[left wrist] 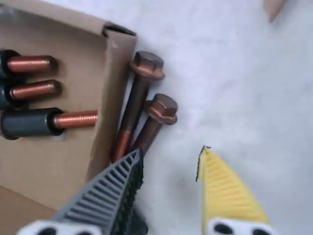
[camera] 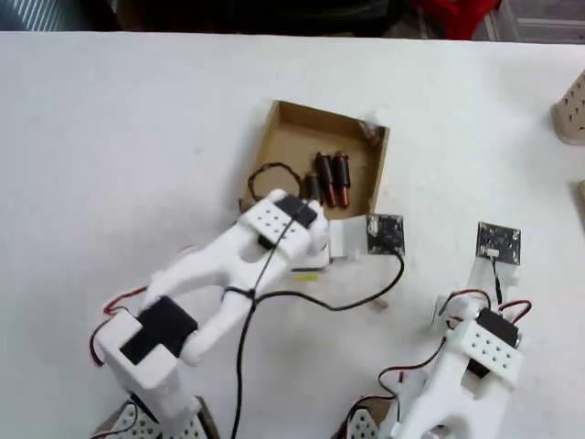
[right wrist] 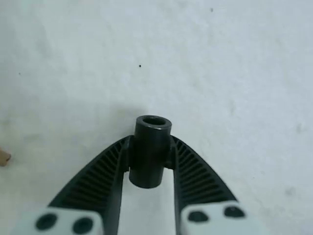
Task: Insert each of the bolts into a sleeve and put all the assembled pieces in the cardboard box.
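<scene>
- The white desk (camera: 137,137) carries everything.
- The left arm (camera: 210,283) starts at the near left corner of the desk and stretches to the near side of the box.
- The right arm (camera: 466,366) stands by the near edge of the desk, toward the right corner.
- The cardboard box (camera: 291,117) sits in the middle of the desk, a bit toward the far edge, with its top open.
- The left gripper (left wrist: 171,154) is wide open and holds nothing. Its grey finger and yellow finger point at the desk just outside the box wall.
- The right gripper (right wrist: 149,147) is closed tight around one black sleeve (right wrist: 152,128), just above the desk.
- Three assembled pieces (left wrist: 34,93) lie side by side inside the box.
- Two loose bolts (left wrist: 142,112) lie on the desk right beside the box wall, close to the grey finger.
</scene>
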